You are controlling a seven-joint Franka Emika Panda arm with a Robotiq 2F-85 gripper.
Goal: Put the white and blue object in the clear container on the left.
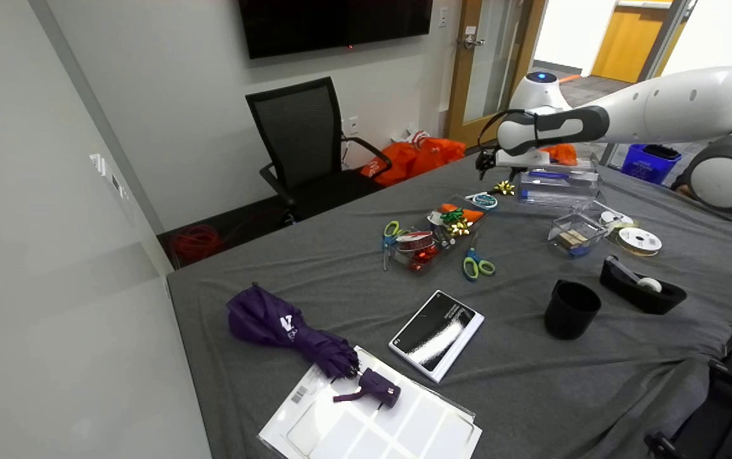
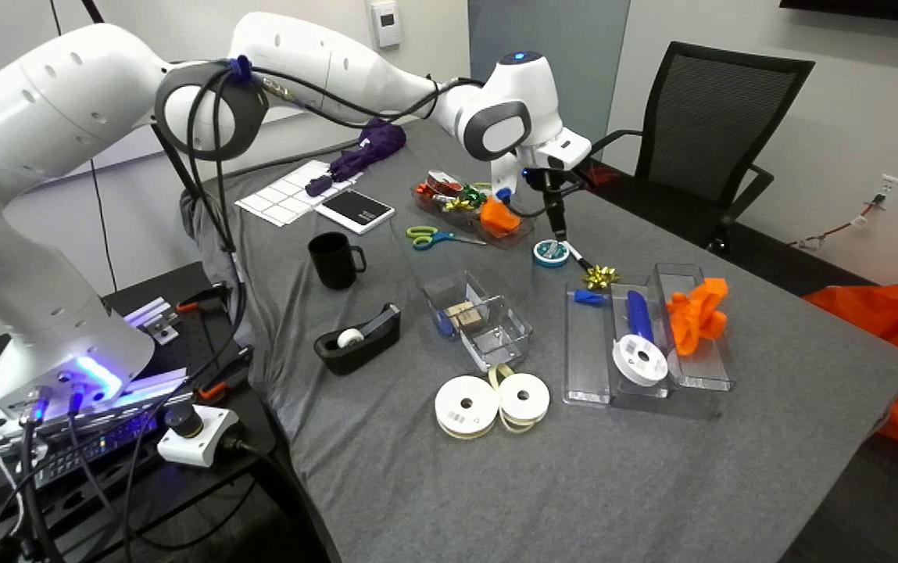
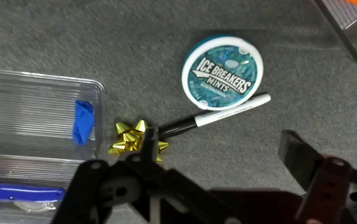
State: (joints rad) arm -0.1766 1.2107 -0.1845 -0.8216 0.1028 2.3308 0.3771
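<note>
So, creased grey tblcloth (image 1: 315, 268); blk chair (image 1: 299, 134) nearby.

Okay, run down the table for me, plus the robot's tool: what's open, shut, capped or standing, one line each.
Tool: open
Mints: flat, label up, lid looks shut
Marker: looks capped
Clear trays: open-topped
Small tubs: look open-topped
Cup: upright
Umbrella: folded, lying down
Tape dispenser: upright, roll in place
Scissors nearer the cup: blades look together
Other scissors: can't tell

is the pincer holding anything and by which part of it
Nothing is held: the pincer stands wide open, and the mints and marker lie on the cloth.
</note>
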